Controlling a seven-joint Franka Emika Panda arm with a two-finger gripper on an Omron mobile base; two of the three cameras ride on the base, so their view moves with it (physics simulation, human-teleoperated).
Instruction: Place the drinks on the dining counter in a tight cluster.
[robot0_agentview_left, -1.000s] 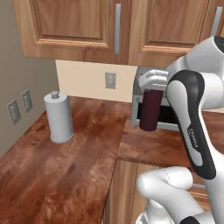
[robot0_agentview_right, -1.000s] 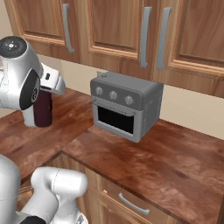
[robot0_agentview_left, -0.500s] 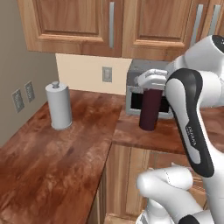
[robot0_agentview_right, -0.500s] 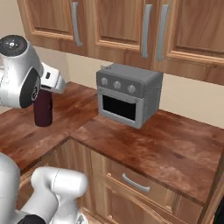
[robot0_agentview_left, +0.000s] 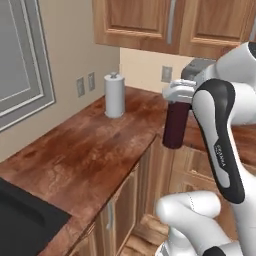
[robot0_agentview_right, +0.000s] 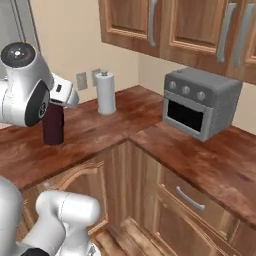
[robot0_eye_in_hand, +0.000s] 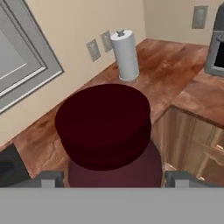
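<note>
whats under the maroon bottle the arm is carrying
The maroon bottle hangs in the gripper. In the hand view, lower cabinet fronts and floor show beside it; the spot directly beneath is hidden by the bottle.

- The dark maroon round-capped bottle (robot0_eye_in_hand: 105, 131) looks like smooth matt plastic, with only a faint sheen on its cap.
- The reddish-brown L-shaped wooden tabletop (robot0_agentview_left: 90, 150) is glossy and mottled in grain.
- The lighter brown wooden cabinet doors (robot0_agentview_right: 200, 22) are smooth and satin, with brushed silver metal handles.
- The grey box-shaped toaster oven (robot0_agentview_right: 202, 102) appears matt metal, its door dark glossy glass.
- The pale grey paper-towel roll (robot0_agentview_left: 114, 96) looks matt and soft.
- The white robot tool (robot0_agentview_left: 177, 94) has a smooth plastic shell.
</note>
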